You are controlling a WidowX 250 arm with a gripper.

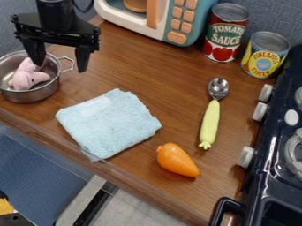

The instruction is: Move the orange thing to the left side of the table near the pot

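Observation:
Above the pot's right rim, at the upper left, my gripper (62, 66) hangs open with nothing between its fingers. The orange thing (177, 160), shaped like a carrot, lies on the wooden table (171, 88) near its front edge, to the right of the cloth. A metal pot (32, 93) stands at the table's left side, with a pink soft toy inside it.
A folded light-blue cloth (109, 123) lies between pot and orange thing. A spoon with a green handle (210, 123) is to the right. Two cans (226, 33) and a toy microwave (168, 22) stand at the back. The dark stove (274, 159) borders the right.

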